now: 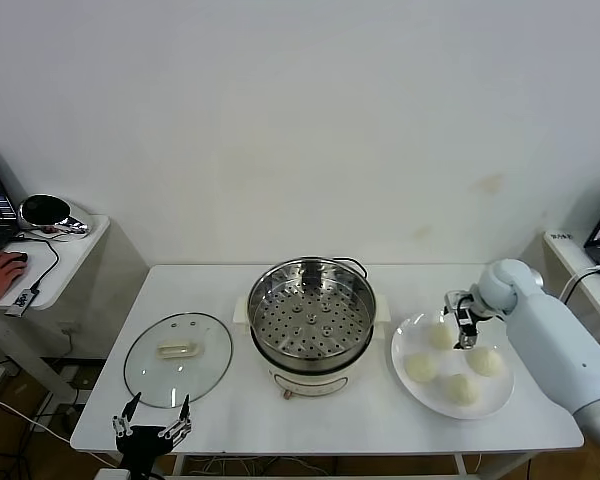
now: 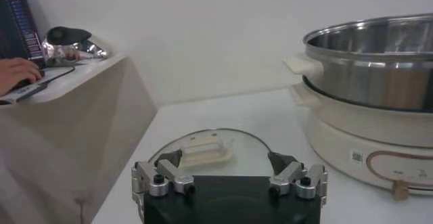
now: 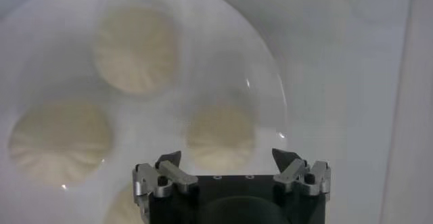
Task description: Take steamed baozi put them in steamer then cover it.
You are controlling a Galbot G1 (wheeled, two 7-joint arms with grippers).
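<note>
Steamer [image 1: 312, 322] stands between lid [image 1: 177, 358] left and plate [image 1: 412, 335] right.

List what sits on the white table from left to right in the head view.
Glass lid → steamer → white plate holding four steamed baozi, with the open right gripper above the plate.
</note>
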